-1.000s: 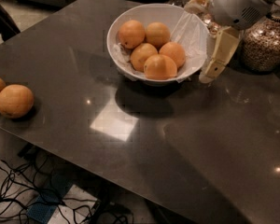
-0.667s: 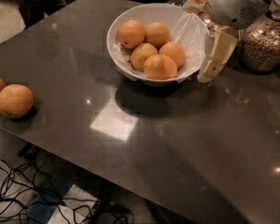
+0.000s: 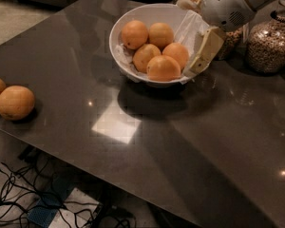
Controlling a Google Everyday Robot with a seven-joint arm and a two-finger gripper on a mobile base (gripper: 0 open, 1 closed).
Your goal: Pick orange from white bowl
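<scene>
The white bowl (image 3: 118, 42) stands at the back middle of the dark table, lined with crumpled white paper. Several bright oranges lie in it. The front orange (image 3: 163, 69) and the right orange (image 3: 176, 53) are the ones closest to the gripper. My gripper (image 3: 195, 68) hangs from the white arm at the upper right. It reaches down over the bowl's right rim, just right of those two oranges. No orange is seen in its hold.
Two paler, yellowish fruits (image 3: 15, 102) lie at the table's left edge. Glass jars of grains (image 3: 270, 44) stand at the back right, behind the arm. A bright light patch (image 3: 116, 122) reflects off the table in front of the bowl. Cables lie on the floor at the lower left.
The gripper has moved left, from beside the bowl to over its right rim. The oranges and the bowl have not moved.
</scene>
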